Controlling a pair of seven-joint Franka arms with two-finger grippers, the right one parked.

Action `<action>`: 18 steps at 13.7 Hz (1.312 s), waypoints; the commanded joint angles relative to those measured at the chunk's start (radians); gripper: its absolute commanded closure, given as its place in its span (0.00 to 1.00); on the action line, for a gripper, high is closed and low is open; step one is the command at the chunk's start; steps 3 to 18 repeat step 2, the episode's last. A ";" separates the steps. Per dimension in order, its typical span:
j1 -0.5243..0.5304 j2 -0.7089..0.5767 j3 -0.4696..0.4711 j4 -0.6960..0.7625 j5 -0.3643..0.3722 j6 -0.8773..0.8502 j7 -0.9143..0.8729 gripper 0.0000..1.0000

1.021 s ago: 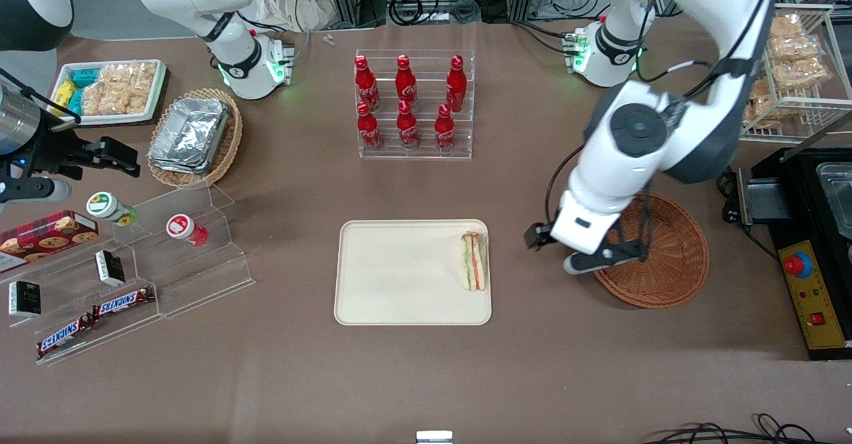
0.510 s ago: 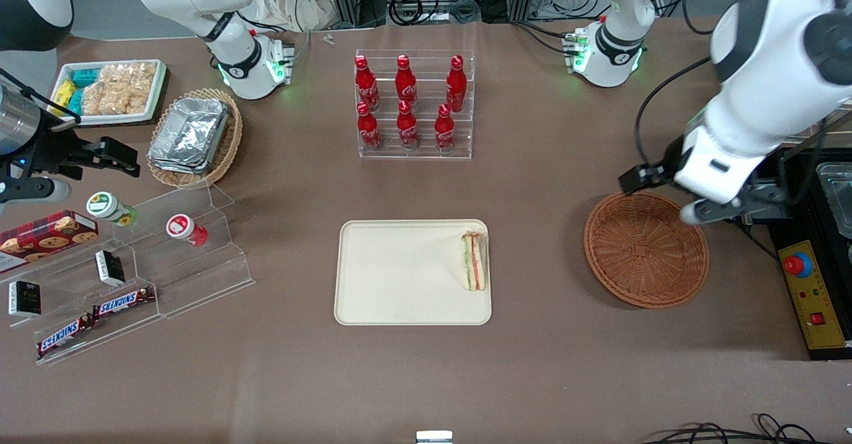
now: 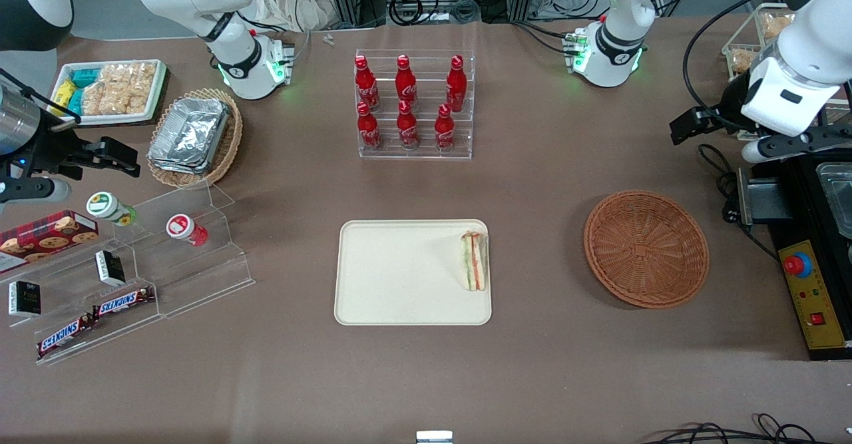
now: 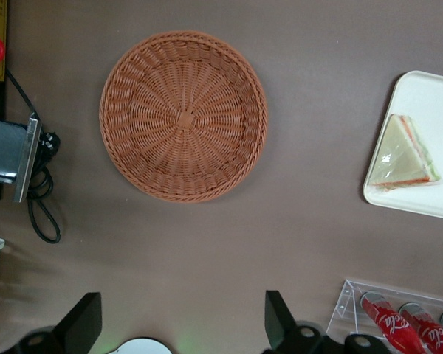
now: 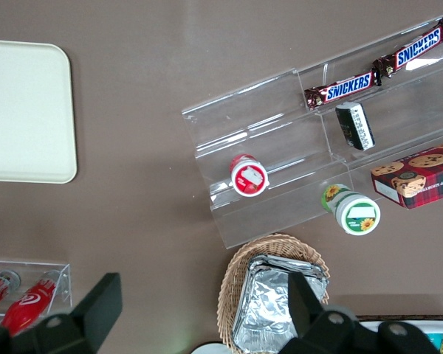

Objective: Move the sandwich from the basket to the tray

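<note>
A brown table holds a cream-beige tray (image 3: 399, 277) near its middle, and the sandwich (image 3: 474, 261) lies on the tray, against the rim at the end nearest the working arm. The wedge is wrapped in clear film, showing white bread with orange-red and green layers. The round reddish-brown basket (image 3: 645, 249) sits on the table well apart from the tray, toward the working arm's end, with nothing in it. The gripper (image 4: 183, 328) hangs high above the table, farther from the front camera than the basket and clear of it; its two dark fingers (image 4: 83, 324) stand wide apart with nothing between them. A clear rack of red cola bottles (image 3: 414, 104) stands farther from the front camera than the tray. Toward the parked arm's end are a lighter wicker basket of foil containers (image 3: 193, 135) and clear stepped shelves (image 3: 166, 257) with snack items.
</note>
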 commanded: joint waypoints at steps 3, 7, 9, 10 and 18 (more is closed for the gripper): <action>-0.008 -0.001 0.009 0.016 0.001 -0.016 0.008 0.01; -0.008 -0.001 0.009 0.016 0.001 -0.016 0.008 0.01; -0.008 -0.001 0.009 0.016 0.001 -0.016 0.008 0.01; -0.008 -0.001 0.009 0.016 0.001 -0.016 0.008 0.01; -0.008 -0.001 0.009 0.016 0.001 -0.016 0.008 0.01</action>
